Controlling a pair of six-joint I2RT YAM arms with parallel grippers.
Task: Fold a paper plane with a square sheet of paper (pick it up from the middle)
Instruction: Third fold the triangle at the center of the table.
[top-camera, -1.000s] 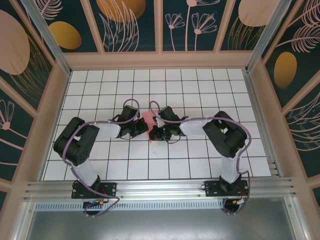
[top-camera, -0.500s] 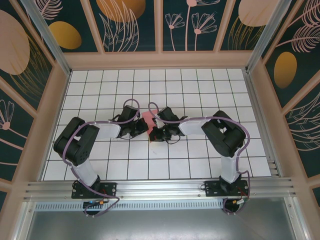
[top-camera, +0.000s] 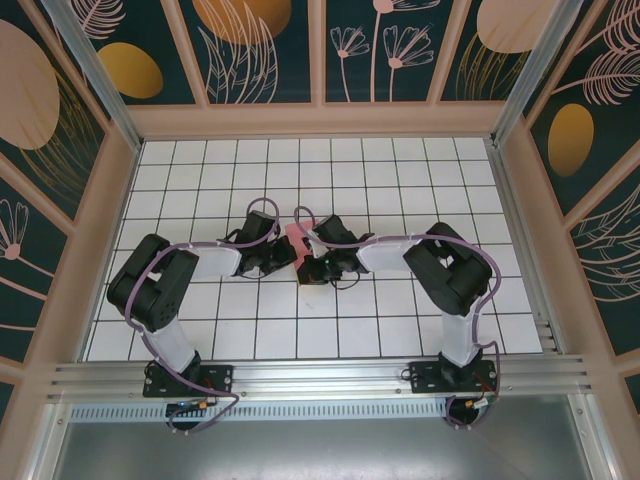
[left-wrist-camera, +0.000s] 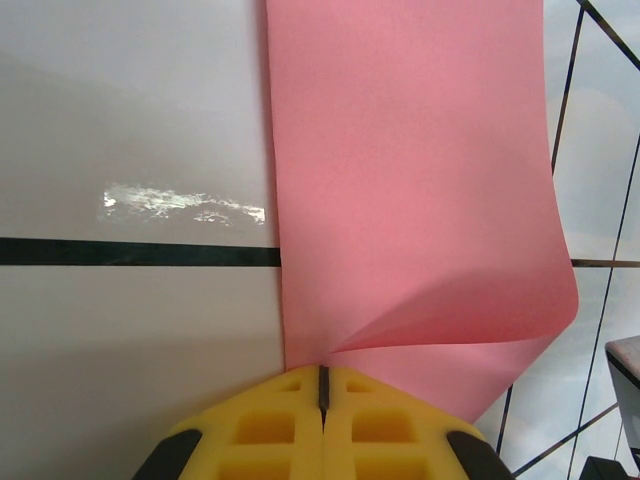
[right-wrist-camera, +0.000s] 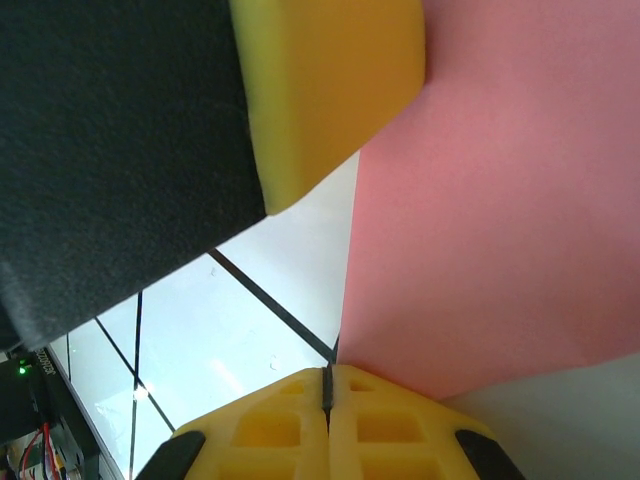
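Left gripper (left-wrist-camera: 322, 388) and right gripper (right-wrist-camera: 327, 386) are each closed on an edge of the square sheet of paper (left-wrist-camera: 400, 180). The sheet sits mid-table (top-camera: 400, 180) between both grippers and extends forward from the left fingertips.

We find the table (top-camera: 400, 170) open all round, yet the left gripper (left-wrist-camera: 322, 378) and right gripper (right-wrist-camera: 326, 380) crowd its middle, the square sheet of paper (left-wrist-camera: 400, 150) between them.

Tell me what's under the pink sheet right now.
The white gridded table runs under the square sheet of paper, pinched by the left gripper and right gripper. The patch directly beneath the paper is covered.
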